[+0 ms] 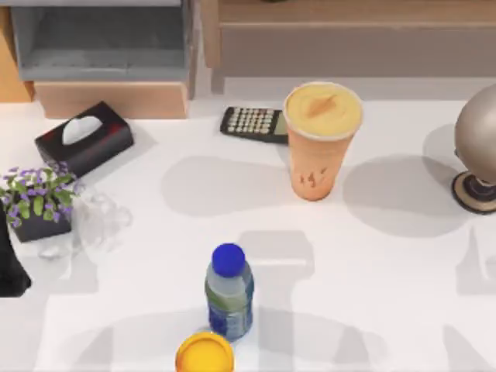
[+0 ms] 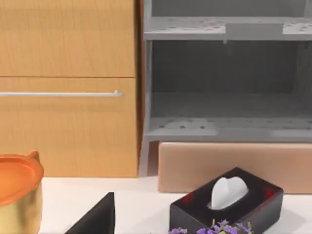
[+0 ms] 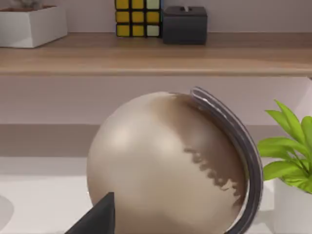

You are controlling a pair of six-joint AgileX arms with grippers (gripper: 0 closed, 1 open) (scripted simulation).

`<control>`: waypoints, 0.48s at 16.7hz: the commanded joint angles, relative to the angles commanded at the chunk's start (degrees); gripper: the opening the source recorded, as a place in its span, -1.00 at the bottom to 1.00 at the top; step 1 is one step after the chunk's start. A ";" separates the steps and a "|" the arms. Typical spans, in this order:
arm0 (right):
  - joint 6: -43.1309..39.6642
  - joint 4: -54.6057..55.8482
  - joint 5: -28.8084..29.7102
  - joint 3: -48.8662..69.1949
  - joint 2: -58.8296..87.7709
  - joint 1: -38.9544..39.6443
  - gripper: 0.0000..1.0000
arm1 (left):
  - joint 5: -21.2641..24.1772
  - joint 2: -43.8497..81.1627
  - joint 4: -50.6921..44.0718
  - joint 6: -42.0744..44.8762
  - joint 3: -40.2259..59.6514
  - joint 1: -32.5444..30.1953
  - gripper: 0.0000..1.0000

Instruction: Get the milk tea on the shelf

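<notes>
Top view: the milk tea (image 1: 319, 147) stands upright on the white table (image 1: 387, 271), right of centre in the upper half of the frame, well apart from the shelf (image 1: 349, 39) running along the top right. A calculator (image 1: 254, 124) lies just beside the cup on its left. At upper left is a grey cubby box (image 1: 108, 46), with a black tissue box (image 1: 84, 138) and a purple flower pot (image 1: 39, 205) below it. A blue-capped bottle (image 1: 229, 294) stands at lower centre, with a yellow lid (image 1: 204, 355) at the bottom edge. A globe (image 1: 480, 139) sits at the right edge. The left arm (image 1: 12, 263) is a dark shape at the left edge.

Left wrist view: the left gripper (image 2: 97, 219) is a dark wedge at the bottom; open or closed, I cannot tell. The tissue box and cubby box lie beyond it.

Right wrist view: the right gripper (image 3: 97, 219) is a dark wedge before the globe; its state I cannot tell. A Rubik's cube (image 3: 138, 17) sits on the shelf board.
</notes>
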 joint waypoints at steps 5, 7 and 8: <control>-0.18 2.17 1.47 0.91 2.84 1.17 1.00 | 0.00 0.00 0.00 0.00 0.00 0.00 1.00; -0.38 5.37 3.57 2.22 7.16 2.95 1.00 | 0.00 0.00 0.00 0.00 0.00 0.00 1.00; -0.47 7.48 4.91 3.08 10.06 4.15 1.00 | 0.00 0.00 0.00 0.00 0.00 0.00 1.00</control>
